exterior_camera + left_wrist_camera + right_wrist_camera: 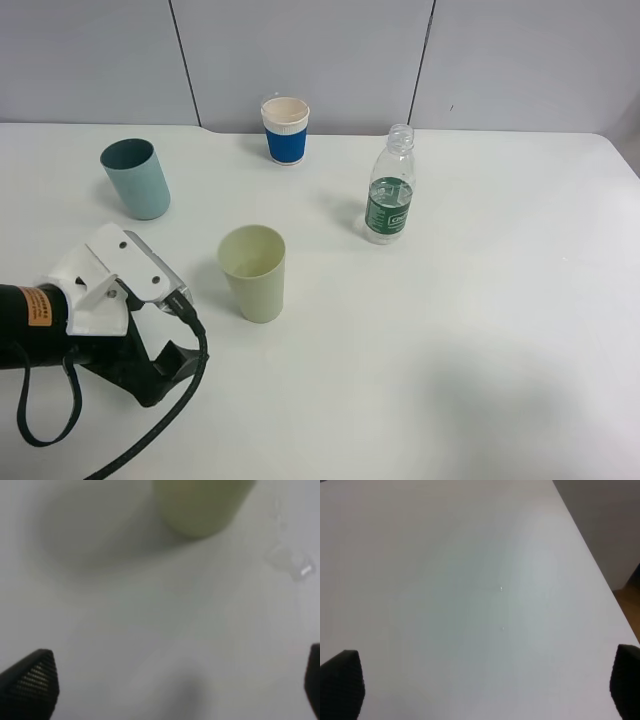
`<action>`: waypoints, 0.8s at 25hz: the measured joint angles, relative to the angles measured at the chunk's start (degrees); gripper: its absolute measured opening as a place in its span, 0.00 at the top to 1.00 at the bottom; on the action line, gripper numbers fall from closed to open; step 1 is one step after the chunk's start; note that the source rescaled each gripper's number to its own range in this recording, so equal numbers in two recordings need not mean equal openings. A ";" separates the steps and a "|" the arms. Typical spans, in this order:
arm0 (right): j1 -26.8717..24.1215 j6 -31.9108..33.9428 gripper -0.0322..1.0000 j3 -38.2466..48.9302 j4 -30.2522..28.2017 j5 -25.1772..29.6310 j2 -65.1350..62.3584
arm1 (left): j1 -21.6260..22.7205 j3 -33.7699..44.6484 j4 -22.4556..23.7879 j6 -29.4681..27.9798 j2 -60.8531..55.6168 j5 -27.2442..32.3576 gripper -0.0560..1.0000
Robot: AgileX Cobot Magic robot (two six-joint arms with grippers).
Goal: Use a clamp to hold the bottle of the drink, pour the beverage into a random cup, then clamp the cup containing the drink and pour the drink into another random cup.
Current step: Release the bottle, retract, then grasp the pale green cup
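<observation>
Blk arm, orange label; white-plated claw w/ blk cable.

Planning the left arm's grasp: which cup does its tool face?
The yellow-green tumbler, ahead of the left tool; the teal tumbler and blue-sleeved paper cup stand aside.

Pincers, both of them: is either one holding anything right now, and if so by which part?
Nothing is held. The left pincer stands open, short of the yellow-green cup, and the right pincer is open over the table.
</observation>
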 joint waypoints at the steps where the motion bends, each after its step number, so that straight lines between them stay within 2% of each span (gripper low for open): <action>1: 0.00 0.00 0.00 0.00 0.00 0.00 0.00 | 0.00 0.02 -0.32 0.00 0.00 -0.75 0.00; 4: 0.00 0.00 0.00 0.00 0.00 0.00 0.00 | 0.00 0.55 -0.65 0.00 0.00 -2.91 0.00; 11: 0.00 0.00 0.00 0.00 0.00 0.00 0.00 | 0.00 5.66 0.39 0.04 4.02 -18.15 0.00; 14: 0.00 0.00 0.00 0.00 0.00 0.00 0.00 | 0.00 5.89 0.72 0.04 7.25 -22.93 0.00; 20: 0.00 0.00 0.00 0.00 0.00 0.00 0.00 | 0.00 5.79 4.91 -1.79 14.86 -34.12 0.00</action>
